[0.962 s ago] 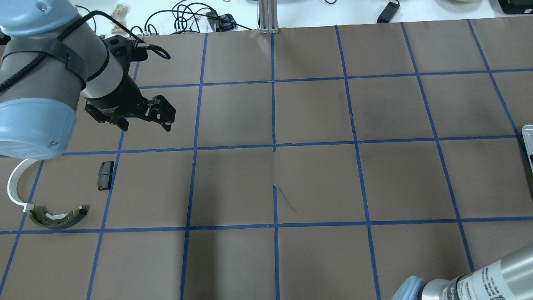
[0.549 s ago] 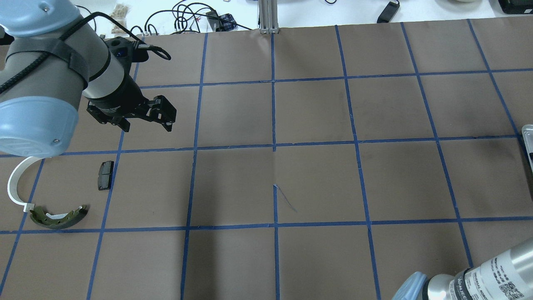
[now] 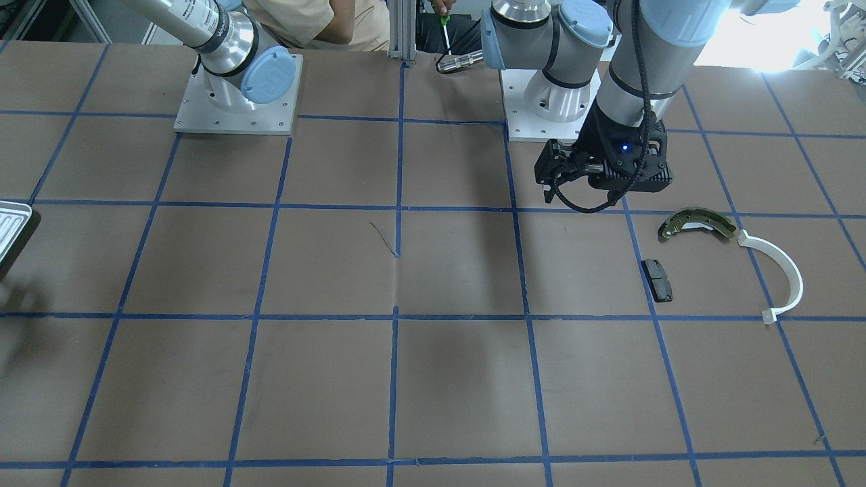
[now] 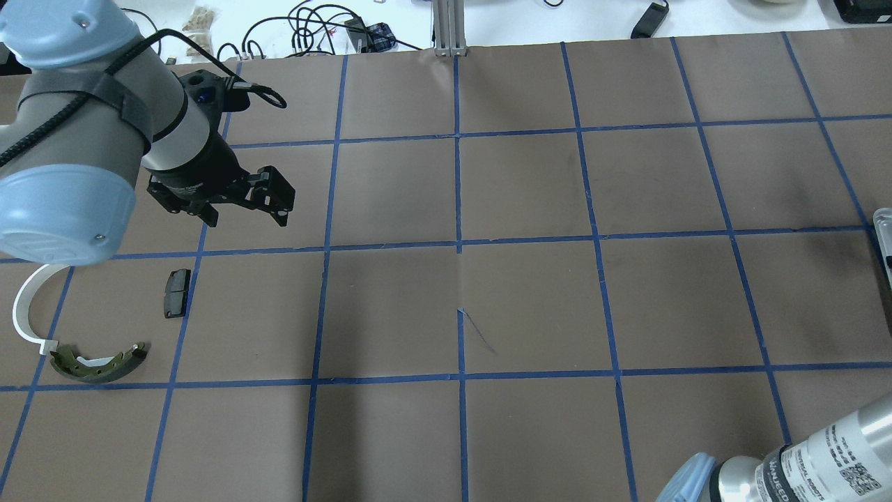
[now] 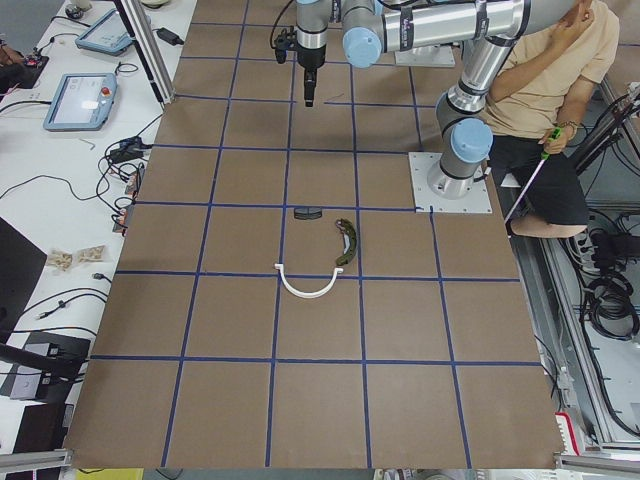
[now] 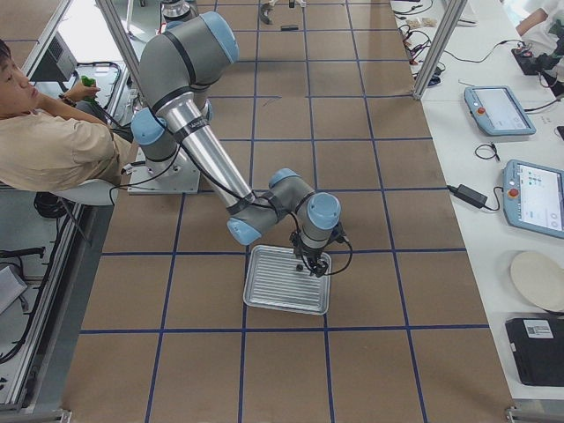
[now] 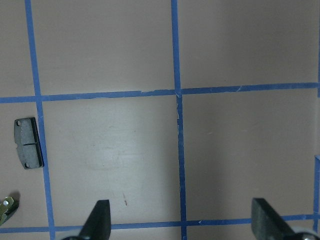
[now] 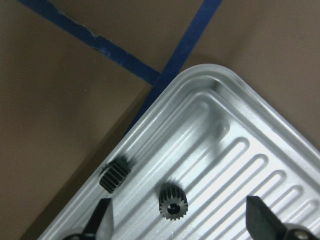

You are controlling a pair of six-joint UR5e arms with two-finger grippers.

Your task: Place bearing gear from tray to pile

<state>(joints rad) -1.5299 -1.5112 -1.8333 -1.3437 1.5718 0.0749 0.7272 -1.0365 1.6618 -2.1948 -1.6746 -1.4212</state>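
Note:
The ribbed whitish-grey tray fills the right wrist view, its rounded corner at the top. Two small black bearing gears lie in it: one flat with its bore showing, one on its side against the rim. My right gripper is open just above the flat gear, one finger on each side. The pile lies at the left: olive brake shoe, white half-ring, black pad. My left gripper is open and empty, hovering beyond the pad.
The tray sits near the table's right end; only its rim shows in the overhead view. A person sits behind the robot bases. Cables and tablets lie on the white benches past the table's far edge.
My left gripper has stayed in place near the pile, still open. My right arm's forearm has slid a little to the right at the bottom corner.

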